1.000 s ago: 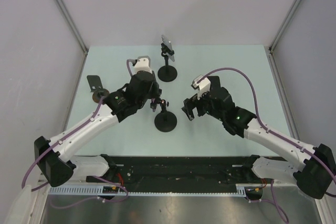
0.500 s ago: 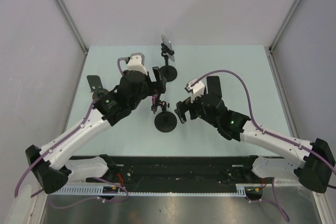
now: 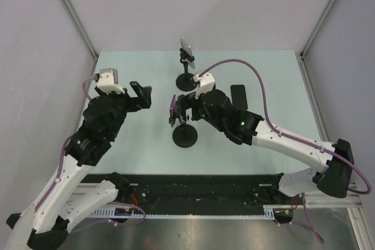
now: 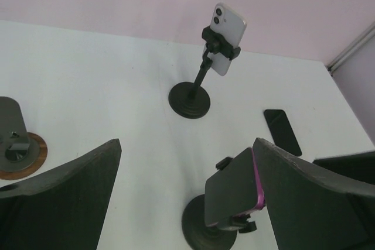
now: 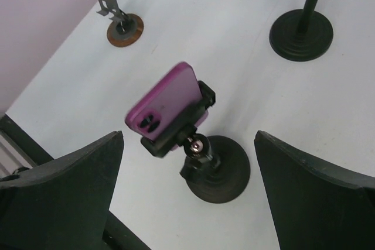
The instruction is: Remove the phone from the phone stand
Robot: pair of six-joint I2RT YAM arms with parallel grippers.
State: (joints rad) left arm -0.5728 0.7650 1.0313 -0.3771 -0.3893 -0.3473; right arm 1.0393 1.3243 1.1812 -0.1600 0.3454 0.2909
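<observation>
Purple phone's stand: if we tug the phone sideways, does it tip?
Probably top-heavy: the phone sits high over a small round base, so a sideways tug may tip it. The ball joint under the clamp would likely swivel first. Base looks solid, perhaps weighted.

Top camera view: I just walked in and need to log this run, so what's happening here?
The right gripper hovers open right by the purple phone, which sits clamped in the near phone stand; nothing grips it yet. The left gripper, also open, hangs off to the left, holding nothing. A white phone stands in the far stand, and a black phone lies flat on the table.
</observation>
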